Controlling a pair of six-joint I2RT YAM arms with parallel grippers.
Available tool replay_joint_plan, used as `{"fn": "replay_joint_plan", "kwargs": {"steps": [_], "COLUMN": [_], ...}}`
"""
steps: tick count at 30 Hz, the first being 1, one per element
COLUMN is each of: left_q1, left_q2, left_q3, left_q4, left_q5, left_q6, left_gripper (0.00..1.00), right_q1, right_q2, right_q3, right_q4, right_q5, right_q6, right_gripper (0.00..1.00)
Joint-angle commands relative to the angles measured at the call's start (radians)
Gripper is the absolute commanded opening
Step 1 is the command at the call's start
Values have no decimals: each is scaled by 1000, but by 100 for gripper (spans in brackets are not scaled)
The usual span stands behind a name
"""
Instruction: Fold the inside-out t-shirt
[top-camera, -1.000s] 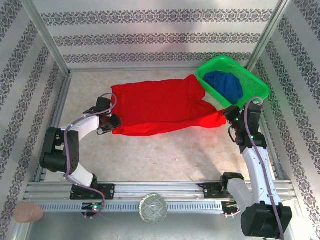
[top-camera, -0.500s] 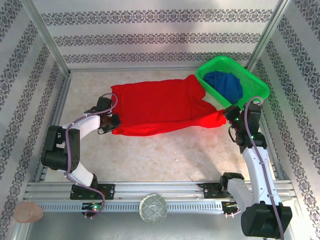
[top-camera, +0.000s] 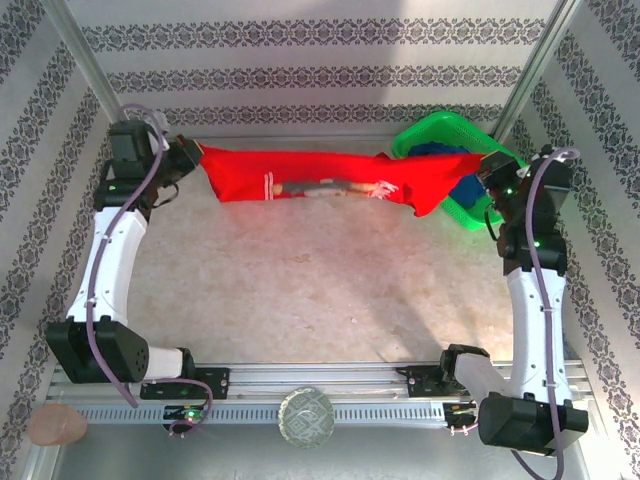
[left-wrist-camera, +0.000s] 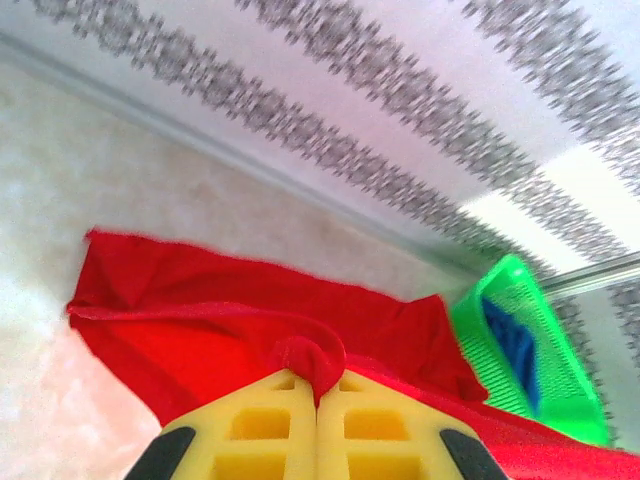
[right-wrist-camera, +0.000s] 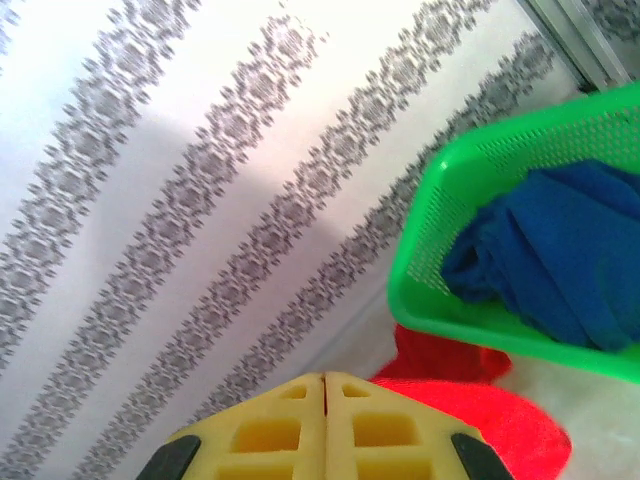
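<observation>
I had the bright red short-sleeved cloth t-shirt strung as a narrow band between both arms, at twelve o'clock in the top view, over the far side of the pale speckled table. The left gripper, at ten o'clock, had its yellow fingers pressed together on a bunched red corner. The right gripper, at two o'clock, was closed too. The cloth ran taut up to it, though its own camera hid the pinch, so I only judged it held. The shirt's right end crossed the green plastic mesh basket holding the dark blue garment. As I read it, no fold was laid yet; spreading the shirt flat and every fold remained.
</observation>
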Motion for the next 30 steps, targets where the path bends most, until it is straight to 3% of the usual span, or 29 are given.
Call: {"fn": "replay_joint_plan", "kwargs": {"steps": [1,10,17,22,26,30], "left_q1": [19,63,63,74,91,101], "left_q2": [3,-86,-123,-26,95,253], "left_q3": [22,86,339,524,581,597], "left_q4": [15,196,188,111,71,74], "left_q5": [124,184,140,139,163,196], "left_q6": [-39,-193,-266,-283,-279,-274], "left_gripper": [0,0,0,0,0,0], "right_q1": [-24,-118,-182,-188,-184,-90], "right_q2": [8,-13,-29,14,73,161], "right_q3": [55,229,527,708,725,710], "right_q4": [14,30,12,0,36,70], "right_q5": [-29,-197,-228,-238,-259,-236], "right_q6": [12,92,144,147,171,148], "right_gripper": [0,0,0,0,0,0]}}
